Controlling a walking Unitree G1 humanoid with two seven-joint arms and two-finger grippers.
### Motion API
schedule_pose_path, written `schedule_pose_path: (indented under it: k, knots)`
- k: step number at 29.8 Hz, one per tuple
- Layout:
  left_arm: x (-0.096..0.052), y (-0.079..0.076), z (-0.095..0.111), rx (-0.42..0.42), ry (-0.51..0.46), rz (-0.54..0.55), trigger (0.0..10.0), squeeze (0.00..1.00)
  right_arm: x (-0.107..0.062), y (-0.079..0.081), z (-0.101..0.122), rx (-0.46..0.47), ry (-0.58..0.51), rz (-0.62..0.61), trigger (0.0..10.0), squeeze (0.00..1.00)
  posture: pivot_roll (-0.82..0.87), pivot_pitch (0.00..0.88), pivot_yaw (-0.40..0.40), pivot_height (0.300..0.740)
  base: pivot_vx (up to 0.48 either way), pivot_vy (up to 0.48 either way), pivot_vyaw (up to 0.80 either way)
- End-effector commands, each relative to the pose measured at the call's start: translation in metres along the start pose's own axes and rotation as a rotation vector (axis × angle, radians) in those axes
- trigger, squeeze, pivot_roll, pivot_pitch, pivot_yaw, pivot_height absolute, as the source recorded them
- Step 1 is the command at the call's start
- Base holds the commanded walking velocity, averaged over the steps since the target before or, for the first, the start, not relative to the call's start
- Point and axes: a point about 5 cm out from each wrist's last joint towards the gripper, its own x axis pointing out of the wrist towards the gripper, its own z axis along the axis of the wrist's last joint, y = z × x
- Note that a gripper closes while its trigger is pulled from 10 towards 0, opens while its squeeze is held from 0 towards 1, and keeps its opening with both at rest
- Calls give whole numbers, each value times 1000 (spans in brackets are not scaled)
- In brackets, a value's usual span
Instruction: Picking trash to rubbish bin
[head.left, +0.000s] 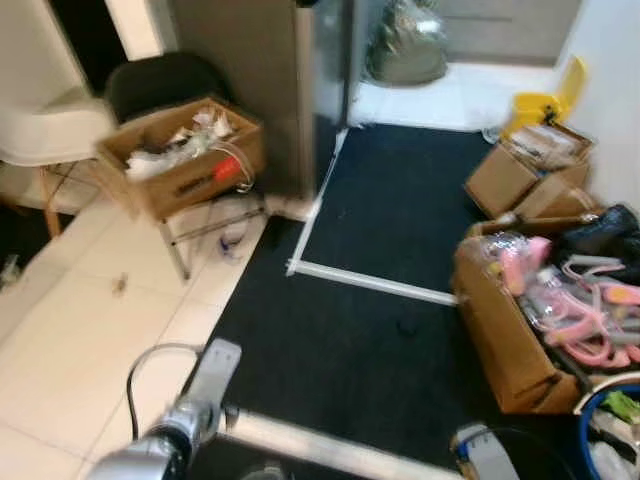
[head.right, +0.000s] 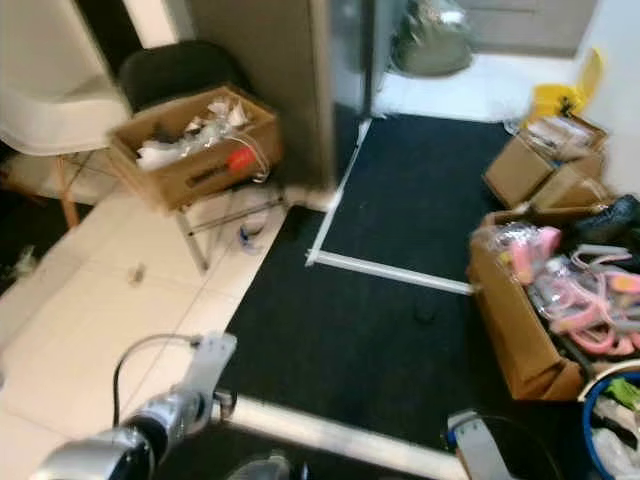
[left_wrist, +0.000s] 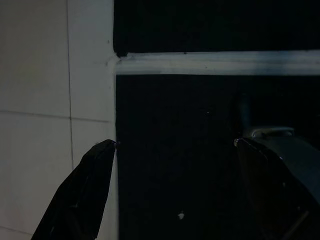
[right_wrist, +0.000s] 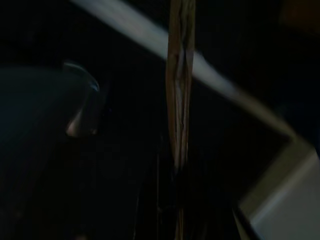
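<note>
- Head views: both arms low at frame bottom. Black carpet (head.left: 400, 260) ahead, white tape lines, cardboard box (head.left: 185, 160) of scraps on a chair.
- Left wrist: left gripper (left_wrist: 175, 150) fingers wide apart, holding nothing, over the carpet/tile edge.
- Right wrist: right gripper (right_wrist: 177, 190) clamped on folded piece of cardboard, seen edge-on; long axis runs straight out along the fingers, away from the wrist.

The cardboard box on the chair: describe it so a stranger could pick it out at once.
Start at the grey pillar at the top of the head views; just to its left stands a black chair. The open cardboard box sits on it, stuffed with white crumpled rubbish, with a red patch on its outer front side. Unlike the other boxes on the dark carpet, it is off the floor.
</note>
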Motion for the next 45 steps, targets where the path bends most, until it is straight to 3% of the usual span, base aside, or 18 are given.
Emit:
schedule_pose_path:
  k: [1,7,15,45]
  knots:
    - [0,-4,-6,-19,19,-9,10000,0,0,1,-8,1,25,4,10000,0,25,0,16,740,0,0,781]
    - [1,-5,-7,-41,20,-6,10000,0,-1,0,-7,2,16,-11,10000,0,23,0,15,740,0,0,780]
    - [1,-5,-9,-73,23,-3,10000,0,-1,-3,-6,5,15,-40,10000,0,19,0,13,740,0,0,0]
    - [1,-7,-8,-104,21,-15,10000,0,-1,-5,-5,-4,14,-55,10000,0,15,0,-2,740,383,0,0]
